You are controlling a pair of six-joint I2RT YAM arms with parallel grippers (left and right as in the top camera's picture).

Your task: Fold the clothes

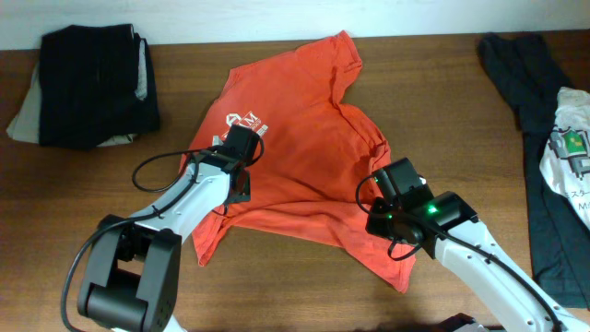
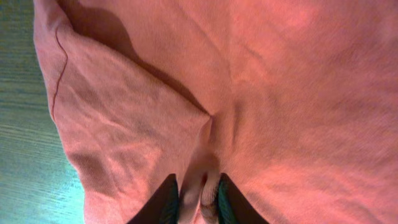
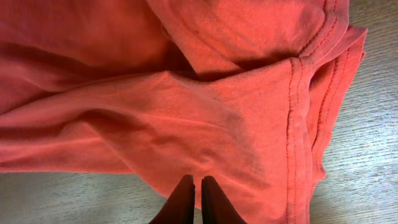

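Observation:
The red-orange T-shirt (image 1: 295, 138) lies rumpled across the middle of the wooden table, white logo at its left. My left gripper (image 1: 241, 146) sits over the shirt's left part and is closing on a ridge of its cloth (image 2: 200, 190). My right gripper (image 1: 395, 184) sits at the shirt's right edge near a sleeve hem (image 3: 298, 118); its fingers (image 3: 198, 186) are shut on nothing. A dark grey garment (image 1: 530, 111) and a white one (image 1: 572, 157) lie at the far right.
A stack of folded dark and beige clothes (image 1: 88, 88) sits at the back left. Bare wooden table (image 1: 295, 286) shows in front of the shirt. The back table edge meets a white wall (image 1: 277, 18).

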